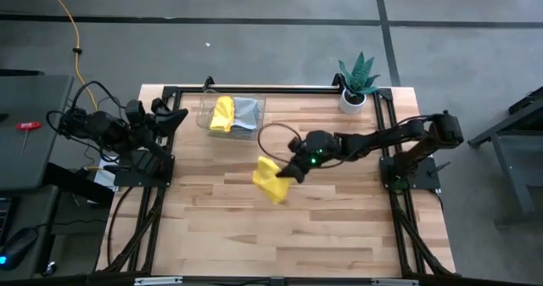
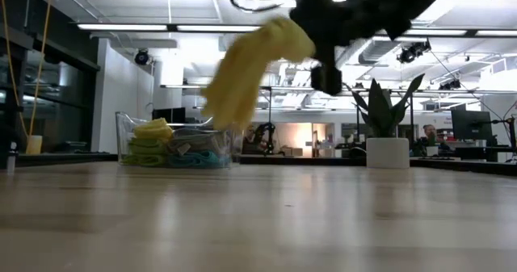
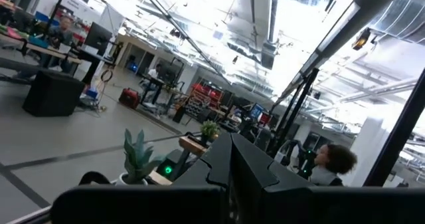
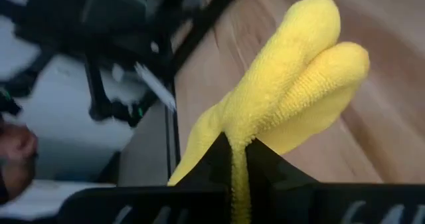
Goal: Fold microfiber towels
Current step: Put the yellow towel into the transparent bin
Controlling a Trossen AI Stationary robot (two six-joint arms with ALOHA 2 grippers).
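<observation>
A yellow microfiber towel [image 1: 270,181] hangs bunched in the air over the middle of the table, held by my right gripper [image 1: 291,172]; it also shows in the low view [image 2: 246,70] and the right wrist view [image 4: 285,91]. A second yellow towel [image 1: 223,114] lies with a grey one [image 1: 246,110] in the clear plastic tray [image 1: 204,116] at the far left; the low view shows lime green [image 2: 149,152] and teal-blue [image 2: 198,161] cloths stacked there too. My left gripper [image 1: 176,116] waits at the table's far left edge, its fingers [image 3: 232,177] close together. My right gripper pinches a bunched fold of the yellow towel [image 4: 238,159] between its two fingers, several layers gathered together. It comes at it slanting from the table's right. The towel [image 2: 234,86] is lifted clear of the table and hangs slack beyond the fingers.
A potted green plant [image 1: 356,84] in a white pot stands at the far right corner. A black frame [image 1: 254,89] runs along the table's far and side edges. Bare wood lies toward the near edge [image 1: 280,243].
</observation>
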